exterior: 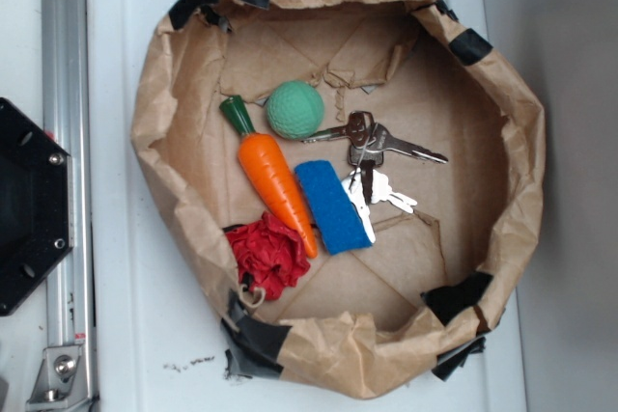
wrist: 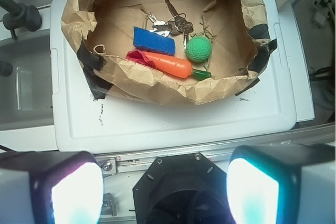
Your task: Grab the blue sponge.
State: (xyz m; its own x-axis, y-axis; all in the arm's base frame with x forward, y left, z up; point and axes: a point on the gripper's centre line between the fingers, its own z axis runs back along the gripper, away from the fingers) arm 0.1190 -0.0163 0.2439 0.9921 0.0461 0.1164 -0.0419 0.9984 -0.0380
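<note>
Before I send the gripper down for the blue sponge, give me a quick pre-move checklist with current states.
1. Blue sponge in view, lying flat in the paper-bag nest: ok.
2. Sponge top uncovered: ok.
3. Side clearance: not ok; carrot lies along one long edge, keys touch the other.
4. Gripper open, nothing between its fingers: ok.
5. Gripper above the sponge: not ok; it hangs back over the robot base, outside the nest.
6. Red cloth clear of the sponge: ok.
</note>
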